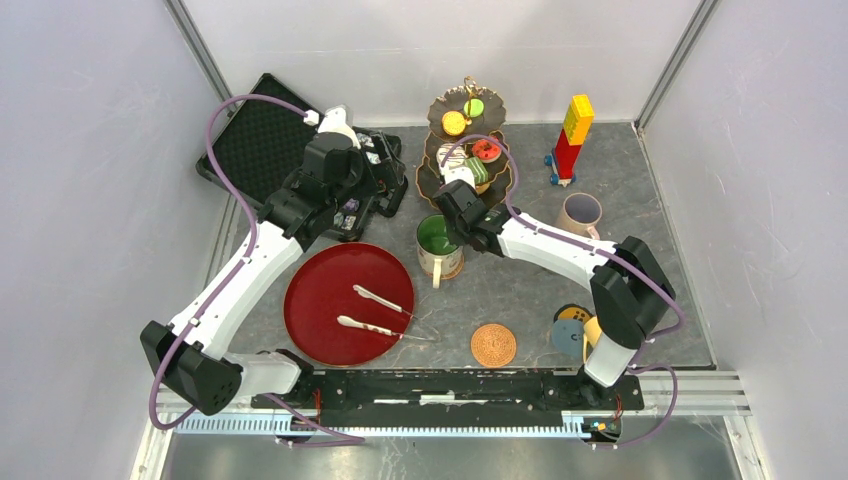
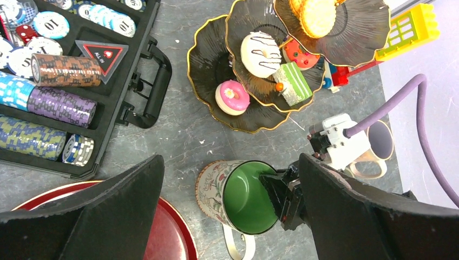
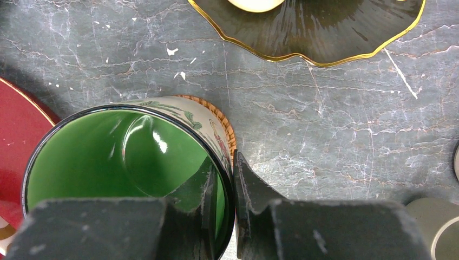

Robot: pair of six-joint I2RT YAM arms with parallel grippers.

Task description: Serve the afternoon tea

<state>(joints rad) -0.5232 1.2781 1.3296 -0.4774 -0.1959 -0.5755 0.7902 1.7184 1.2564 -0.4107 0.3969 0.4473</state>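
The right tool (image 3: 224, 162) pinches the green-lined mug (image 3: 124, 157) by its rim; the left tool (image 2: 230, 162) hangs spread wide by the far-left chip case (image 2: 116, 108), whose triangular marker (image 2: 102, 54) reads "ALL IN".

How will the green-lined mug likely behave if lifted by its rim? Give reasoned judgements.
The green-lined mug looks glazed and rigid, so it is probably heavyish and slippery. The right gripper pinches one side of the rim, so the mug may tilt when lifted. It sits on a woven coaster, which might slide along if pushed.
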